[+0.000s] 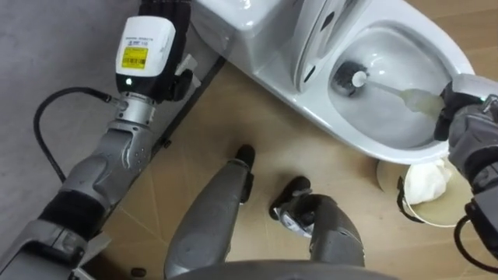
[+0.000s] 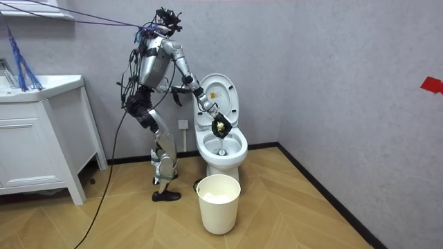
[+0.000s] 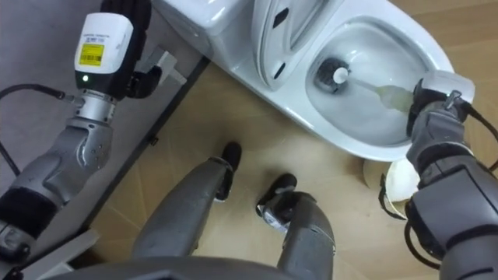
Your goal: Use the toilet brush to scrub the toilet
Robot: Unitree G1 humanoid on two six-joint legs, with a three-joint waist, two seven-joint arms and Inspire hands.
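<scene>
While the robot stands on the wooden floor (image 2: 291,207) beside the toilet (image 1: 342,132), bent slightly toward it in the room view, its right robot hand (image 1: 467,117) reaches over the right rim of the open bowl and grasps the toilet brush (image 1: 389,88). The fingers are wrapped round the pale outer end of the handle. From that grip the handle runs left and slightly farther away across the inside of the bowl. The dark brush head (image 1: 346,78) sits at the bottom of the bowl, over the drain, well apart from the robot hand and joined to it only by the handle. The raised lid (image 1: 311,39) stands just left of the brush head.

The left robot hand (image 1: 165,8) is lifted at the far left, close to the cistern (image 1: 233,19), with so little of it visible that I cannot tell whether it is released or clenched.

A cream bin (image 2: 218,204) stands on the floor near the front of the toilet, below the right forearm in the eye views, with something white inside it.
</scene>
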